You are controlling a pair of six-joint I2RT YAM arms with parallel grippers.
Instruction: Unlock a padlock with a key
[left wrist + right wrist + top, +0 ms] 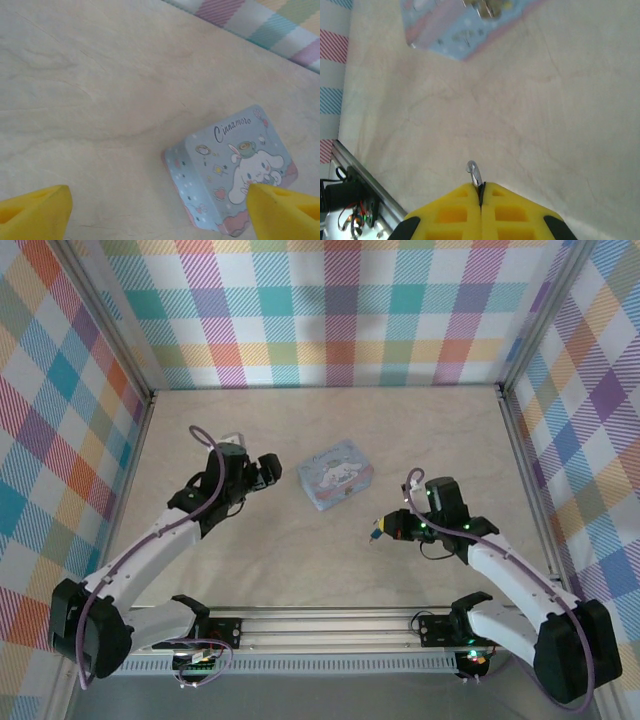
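The clasp is, I think, the silvery bit on the tin [445,35] at the top edge of the right wrist view, though it is cropped too hard to be sure. The right tool [481,189] is clamped shut on the opened padlock. Just a short silver tip pokes out past its yellow fingers [450,210], over bare desk [545,125] and well apart from the tin. The left tool [158,202] is spread wide and empty, hanging by the tin's near corner. I see two risks. So little padlock shows that it could twist or slip in the pinch when set down. Nothing pins the tin, so a push may slide it across the desk. The lock is tiny, so a slight aim error would miss it. The left wrist view gives the lid's cartoon print, but one finger covers the tin's lower right corner. The right wrist view gives the shackle tip and the metal piece, which the top view blurs away. The top view sets both arms either side of the tin at mid-frame.
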